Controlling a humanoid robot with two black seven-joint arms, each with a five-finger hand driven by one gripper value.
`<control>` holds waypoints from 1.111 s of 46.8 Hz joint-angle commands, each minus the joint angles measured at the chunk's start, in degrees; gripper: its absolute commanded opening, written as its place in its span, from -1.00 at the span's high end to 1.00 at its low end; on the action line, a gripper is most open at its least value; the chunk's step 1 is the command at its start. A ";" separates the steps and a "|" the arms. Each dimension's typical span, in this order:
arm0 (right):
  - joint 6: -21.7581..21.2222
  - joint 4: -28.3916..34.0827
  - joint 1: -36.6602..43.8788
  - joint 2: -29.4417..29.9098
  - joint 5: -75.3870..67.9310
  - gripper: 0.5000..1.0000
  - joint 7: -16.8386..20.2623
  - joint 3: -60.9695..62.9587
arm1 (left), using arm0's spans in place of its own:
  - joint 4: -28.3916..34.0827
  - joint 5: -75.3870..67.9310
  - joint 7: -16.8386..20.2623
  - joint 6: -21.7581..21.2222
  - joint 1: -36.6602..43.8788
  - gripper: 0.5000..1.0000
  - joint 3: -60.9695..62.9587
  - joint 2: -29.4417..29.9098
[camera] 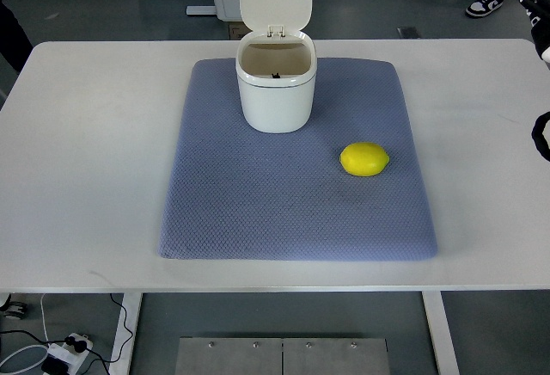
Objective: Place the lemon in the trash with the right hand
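Top view: the right robot hand point(540, 35) barely shows at the right edge; whether it is wide or narrow, I cannot tell. The lemon point(364, 159) lies well left of it, nearer than the open bin point(275, 91). Round, it may roll from a glancing grasp.

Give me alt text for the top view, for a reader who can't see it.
A yellow lemon lies on a blue mat on a white table, to the right of and nearer the camera than a small white trash bin whose lid stands open. No robot hand is clearly in view.
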State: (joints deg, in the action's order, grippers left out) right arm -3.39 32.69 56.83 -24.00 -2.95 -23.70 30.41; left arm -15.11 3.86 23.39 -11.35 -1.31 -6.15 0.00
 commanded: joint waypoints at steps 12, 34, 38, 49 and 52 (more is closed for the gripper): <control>2.86 21.97 -4.18 -10.00 9.89 -1.00 -5.92 -10.02 | -0.01 0.00 -0.01 0.01 0.00 -1.00 0.00 0.00; 3.74 29.71 -4.71 -16.08 25.88 -1.00 -8.91 -23.90 | -0.01 0.00 -0.01 0.01 0.00 -1.00 0.00 0.00; 4.44 30.42 -4.54 -15.90 28.08 -1.00 -8.91 -25.40 | -0.01 0.00 -0.01 0.01 0.00 -1.00 0.00 0.00; 6.20 30.77 -2.52 -14.23 32.48 -1.00 -8.82 -31.11 | -0.01 0.00 -0.01 0.01 0.00 -1.00 0.00 0.00; 7.34 30.77 -1.55 -13.35 32.48 -1.00 -8.73 -32.60 | -0.01 0.00 -0.01 0.01 0.00 -1.00 0.00 0.00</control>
State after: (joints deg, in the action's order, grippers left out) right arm 3.03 63.48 54.45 -38.13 29.48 -32.56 -0.83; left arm -15.12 3.86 23.37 -11.34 -1.32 -6.16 0.00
